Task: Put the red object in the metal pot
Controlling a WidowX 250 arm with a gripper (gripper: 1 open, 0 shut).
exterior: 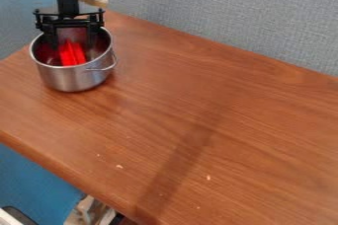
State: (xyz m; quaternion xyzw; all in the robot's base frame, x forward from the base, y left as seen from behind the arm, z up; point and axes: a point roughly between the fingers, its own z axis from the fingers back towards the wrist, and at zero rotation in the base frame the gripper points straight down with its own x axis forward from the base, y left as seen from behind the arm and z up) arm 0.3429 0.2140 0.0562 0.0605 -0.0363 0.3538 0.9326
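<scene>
Looking from the camera: a single view, down and across a wooden worktop (199, 120) in front of a grey-blue wall (238, 12).
Red object: the red object (66, 51) lies inside the metal pot (73, 61), its ridged length running from the far rim toward the near side; its reflection reddens the inner wall.
Jaws: the gripper (67, 24) hangs over the far rim of the pot, its two black prongs spread wide with the red object below and between them, not pinched; contact with the rim cannot be told.
Pot: upright at the far left corner of the worktop, close to the left edge and the back edge, small handle toward the right.
Open room: the worktop stretches bare to the right and toward the near edge, with only a few pale specks (122, 165) near the front.
Beyond the edge: blue floor (27, 185) shows below the near-left side.
</scene>
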